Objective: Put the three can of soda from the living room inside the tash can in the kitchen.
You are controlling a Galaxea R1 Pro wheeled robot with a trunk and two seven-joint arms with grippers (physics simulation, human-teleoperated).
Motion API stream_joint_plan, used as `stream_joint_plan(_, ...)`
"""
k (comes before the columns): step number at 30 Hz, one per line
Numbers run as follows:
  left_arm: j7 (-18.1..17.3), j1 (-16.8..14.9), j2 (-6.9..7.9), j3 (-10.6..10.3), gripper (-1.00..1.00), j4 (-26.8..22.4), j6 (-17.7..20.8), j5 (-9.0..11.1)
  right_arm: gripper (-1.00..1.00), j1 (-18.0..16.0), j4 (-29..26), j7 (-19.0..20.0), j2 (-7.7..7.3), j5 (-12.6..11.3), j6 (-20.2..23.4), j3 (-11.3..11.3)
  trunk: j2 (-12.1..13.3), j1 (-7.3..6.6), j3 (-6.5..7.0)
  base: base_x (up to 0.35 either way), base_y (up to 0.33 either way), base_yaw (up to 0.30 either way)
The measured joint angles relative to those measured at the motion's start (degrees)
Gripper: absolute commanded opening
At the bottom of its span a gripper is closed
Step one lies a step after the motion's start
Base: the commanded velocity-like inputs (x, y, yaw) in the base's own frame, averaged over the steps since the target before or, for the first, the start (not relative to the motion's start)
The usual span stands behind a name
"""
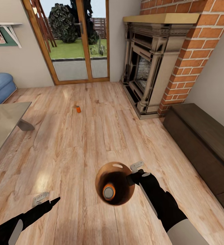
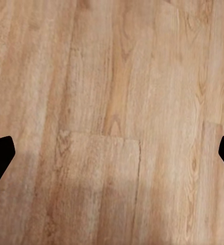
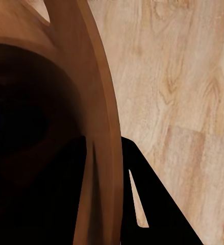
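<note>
we have the bin [image 1: 114,183] in our right gripper [image 1: 135,173], the jaws closed on its rim with one finger inside the wall and one outside, as the right wrist view shows against the coppery wall [image 3: 99,127]. the bin hangs mouth up, its long axis roughly vertical, and the handle cut-out [image 1: 117,165] sits on the far rim, just left of the jaws. one can [image 1: 109,192] stands inside it, below and to the left of the jaws, grey top up, so its axis runs with the bin's. our left gripper [image 1: 46,200] hangs over the bare floor [image 2: 112,102], jaws spread wide and holding nothing. well beyond both grippers, a second can [image 1: 78,109] sits on the planks; it looks upright, though it is too small to be sure. farther still are the glass doors [image 1: 74,41] and the fireplace [image 1: 149,64]. we judge the step to be collecting: one can is binned, one lies ahead, and we cannot see a third. the next move likely calls for rolling forward to the far can while keeping the bin level so the load stays in, then bringing the free left jaws down around the can's sides.
</note>
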Motion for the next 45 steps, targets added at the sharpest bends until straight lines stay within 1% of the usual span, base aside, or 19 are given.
stream_joint_plan(45,0.02,0.00,-0.03,0.00,1.00,0.05,0.00,0.00,-1.00,0.08,-0.01,0.00,0.01,-0.14,-0.09,0.07,0.00,0.00,4.18,0.000,0.000,0.000)
